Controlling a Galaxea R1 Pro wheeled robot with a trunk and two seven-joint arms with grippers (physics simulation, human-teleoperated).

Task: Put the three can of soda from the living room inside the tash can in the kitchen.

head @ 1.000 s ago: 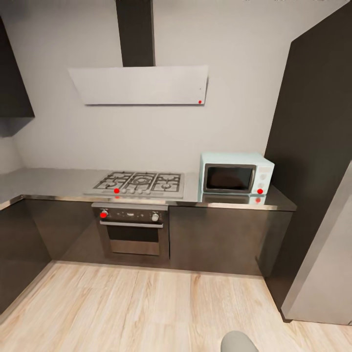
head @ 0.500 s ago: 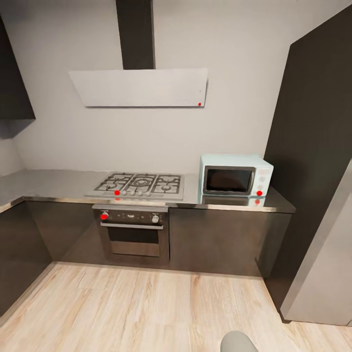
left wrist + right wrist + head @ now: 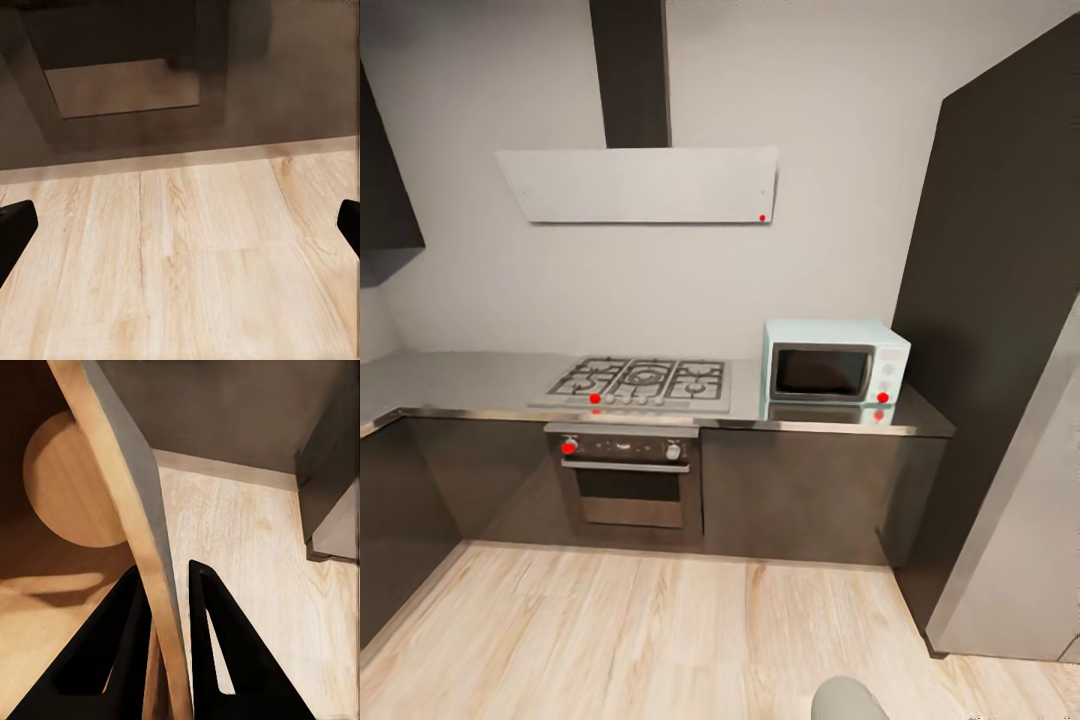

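The bin is pinched by its wall between the right fingers, its tan inside turned to the camera, above wood floor in front of the oven. The left fingers are spread, with nothing between them, over that floor. With such a thin edge hold, the bin could probably swing or slip if the base turns sharply. Against the earlier frame, the oven and the microwave right of it sit slightly leftward: the camera has moved

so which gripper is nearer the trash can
Right. The right gripper straddles the tash can at its rim, one finger on each side of the wall. The left gripper hangs open over the wood floor.
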